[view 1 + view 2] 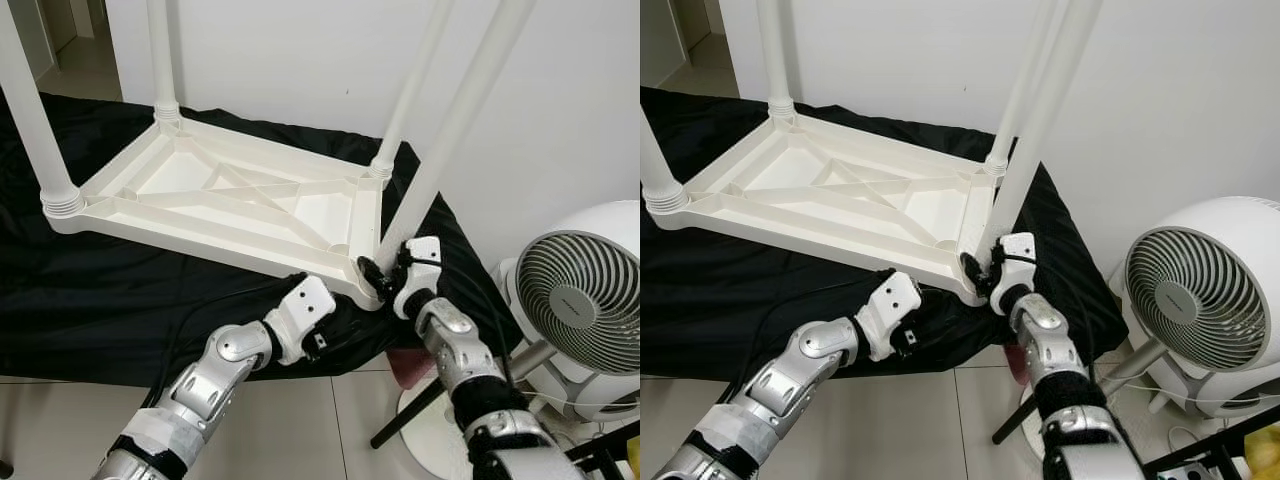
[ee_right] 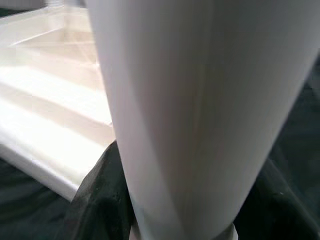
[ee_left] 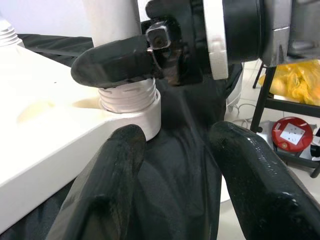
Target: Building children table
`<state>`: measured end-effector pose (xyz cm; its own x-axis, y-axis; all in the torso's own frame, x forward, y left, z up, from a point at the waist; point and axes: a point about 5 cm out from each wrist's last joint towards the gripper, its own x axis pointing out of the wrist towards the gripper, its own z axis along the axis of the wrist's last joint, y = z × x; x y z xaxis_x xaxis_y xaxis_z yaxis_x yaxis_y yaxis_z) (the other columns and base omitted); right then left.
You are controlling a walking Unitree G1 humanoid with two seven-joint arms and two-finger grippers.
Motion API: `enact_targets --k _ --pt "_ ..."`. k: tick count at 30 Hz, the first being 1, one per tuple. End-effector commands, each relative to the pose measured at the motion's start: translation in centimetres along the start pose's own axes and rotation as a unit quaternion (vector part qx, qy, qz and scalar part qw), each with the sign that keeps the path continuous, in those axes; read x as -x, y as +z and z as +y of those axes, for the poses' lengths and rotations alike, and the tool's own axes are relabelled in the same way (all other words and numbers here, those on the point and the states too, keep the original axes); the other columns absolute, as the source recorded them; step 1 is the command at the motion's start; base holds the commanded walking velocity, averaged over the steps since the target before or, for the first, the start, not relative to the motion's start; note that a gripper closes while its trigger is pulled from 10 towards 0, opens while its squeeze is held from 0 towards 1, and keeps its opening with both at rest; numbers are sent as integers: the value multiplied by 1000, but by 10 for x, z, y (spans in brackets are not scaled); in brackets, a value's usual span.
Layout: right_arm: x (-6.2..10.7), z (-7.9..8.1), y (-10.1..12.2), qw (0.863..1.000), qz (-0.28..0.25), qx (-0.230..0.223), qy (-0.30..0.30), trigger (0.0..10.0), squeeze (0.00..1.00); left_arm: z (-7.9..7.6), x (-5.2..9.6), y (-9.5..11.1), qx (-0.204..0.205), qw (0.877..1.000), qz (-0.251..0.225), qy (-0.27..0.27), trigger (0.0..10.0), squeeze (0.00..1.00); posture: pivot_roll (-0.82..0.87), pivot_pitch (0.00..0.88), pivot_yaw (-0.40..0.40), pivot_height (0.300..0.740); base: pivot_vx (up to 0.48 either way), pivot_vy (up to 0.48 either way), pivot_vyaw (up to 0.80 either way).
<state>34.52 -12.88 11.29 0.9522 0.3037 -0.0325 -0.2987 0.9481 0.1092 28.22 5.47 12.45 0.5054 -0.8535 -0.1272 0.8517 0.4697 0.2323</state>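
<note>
The white table top (image 1: 230, 205) lies upside down on a black cloth (image 1: 110, 300), three legs standing in its corners, and at the near right corner the right gripper (image 1: 385, 272) is clamped narrow around the base of the fourth leg (image 1: 440, 150), just above its threaded collar (image 3: 129, 97). The left gripper (image 3: 175, 165) hovers with fingers spread wide, holding nothing, just beside that corner's edge. The leg stands upright, but tilting it while turning could cross the thread, or the top could slide on the cloth with nothing bracing it.
</note>
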Motion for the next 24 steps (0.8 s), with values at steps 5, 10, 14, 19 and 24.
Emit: enact_targets --k 5,10,14,19,24 --pt "15 9 -21 989 21 -60 -132 10000 0 -7 -1 2 -4 999 2 -42 10000 0 87 0 -156 740 0 0 0" --pt "22 30 -24 982 23 -91 -166 10000 0 -5 0 2 -6 999 2 -40 10000 0 85 0 -155 740 0 0 0" --pt "22 32 -20 984 20 -82 -155 10000 0 -4 0 2 -6 999 3 -40 10000 0 84 0 -153 740 0 0 0" --pt "24 30 -11 986 -1 -80 -144 10000 1000 -2 0 2 -6 999 3 -38 10000 0 86 0 -158 740 0 0 0" --pt "28 28 0 993 -38 -77 -86 10000 1000 -1 1 4 -7 999 2 -33 10000 0 86 0 -160 740 0 0 0"
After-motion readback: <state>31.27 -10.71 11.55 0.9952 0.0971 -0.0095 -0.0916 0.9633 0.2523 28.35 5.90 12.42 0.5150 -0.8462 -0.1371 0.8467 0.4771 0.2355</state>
